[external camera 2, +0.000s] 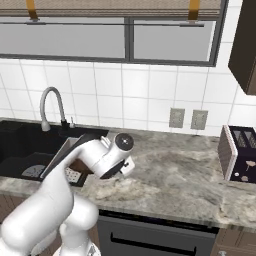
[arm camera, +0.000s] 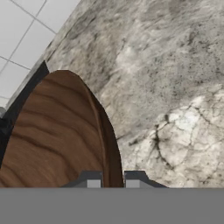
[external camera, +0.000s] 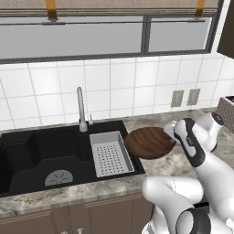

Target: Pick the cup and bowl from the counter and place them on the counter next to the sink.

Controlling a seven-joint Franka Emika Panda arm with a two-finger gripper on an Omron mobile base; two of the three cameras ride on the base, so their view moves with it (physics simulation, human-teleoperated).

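Note:
The wide dark brown wooden bowl point(external camera: 148, 142) hangs tilted just right of the sink point(external camera: 45, 155), over the grey-beige stone counter point(external camera 2: 175, 170). My gripper point(arm camera: 113, 181) is shut on the bowl's point(arm camera: 57, 140) right rim, which runs between the two fingertips in the hand view. In the left base view the gripper point(external camera: 172, 137) meets the bowl at its right side. Whether the bowl touches the counter I cannot tell. The cup is out of view.
A grey perforated tray insert point(external camera: 109, 153) sits in the sink's right basin, next to the bowl. A chrome faucet point(external camera: 81, 109) stands behind the sink. A toaster point(external camera 2: 240, 152) stands at the far right. The tiled wall carries two outlets point(external camera 2: 187, 118).

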